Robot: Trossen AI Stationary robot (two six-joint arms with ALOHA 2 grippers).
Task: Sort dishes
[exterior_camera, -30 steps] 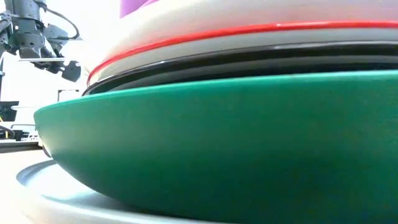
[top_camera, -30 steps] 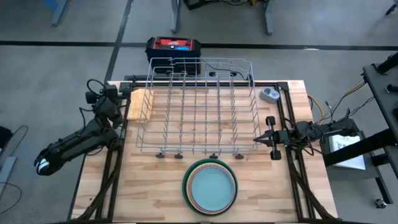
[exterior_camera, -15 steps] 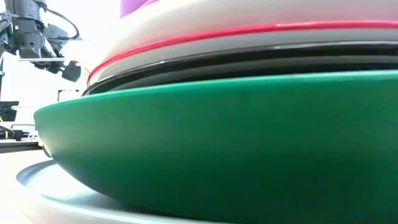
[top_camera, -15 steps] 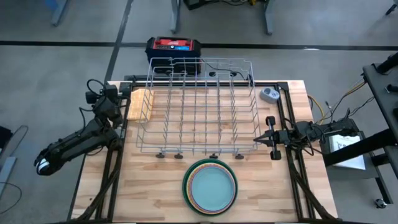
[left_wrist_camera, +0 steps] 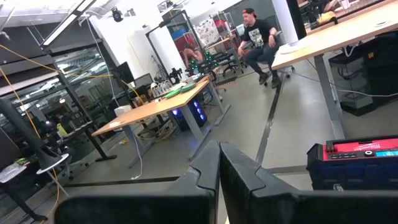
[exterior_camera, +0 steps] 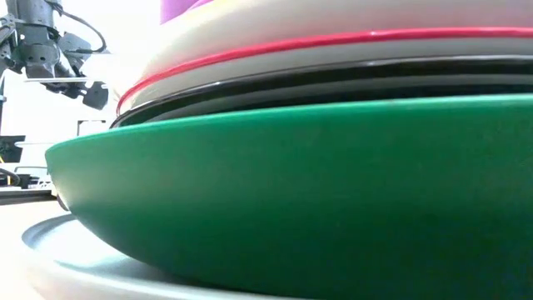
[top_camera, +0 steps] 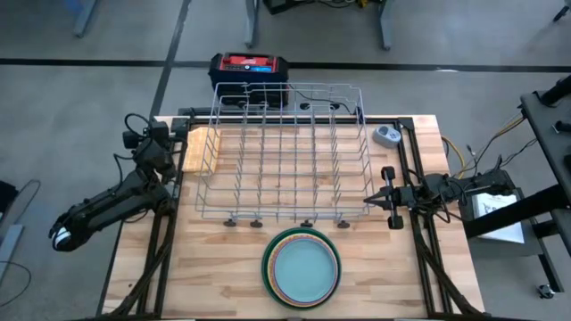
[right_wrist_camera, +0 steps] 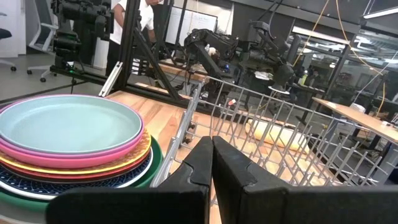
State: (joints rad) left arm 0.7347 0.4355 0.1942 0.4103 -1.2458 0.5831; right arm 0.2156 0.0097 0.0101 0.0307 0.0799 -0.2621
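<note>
The dishes (top_camera: 303,268) stand in one stack near the table's front edge, a pale blue plate (right_wrist_camera: 65,127) on top, then pink, yellow patterned and dark patterned ones, a green one (exterior_camera: 291,192) low down and a pale plate beneath it on the table. My left gripper (left_wrist_camera: 219,163) is shut out past the table's left edge, far from the stack. My right gripper (right_wrist_camera: 211,155) is shut at the table's right edge, beside the wire rack's near right corner. Neither touches anything.
A silver wire dish rack (top_camera: 285,152) fills the table's middle and far part. A yellow sponge-like block (top_camera: 200,148) lies at its left, a small grey round thing (top_camera: 386,135) at the far right, and a red and black box (top_camera: 250,71) behind the table. People sit in the room beyond.
</note>
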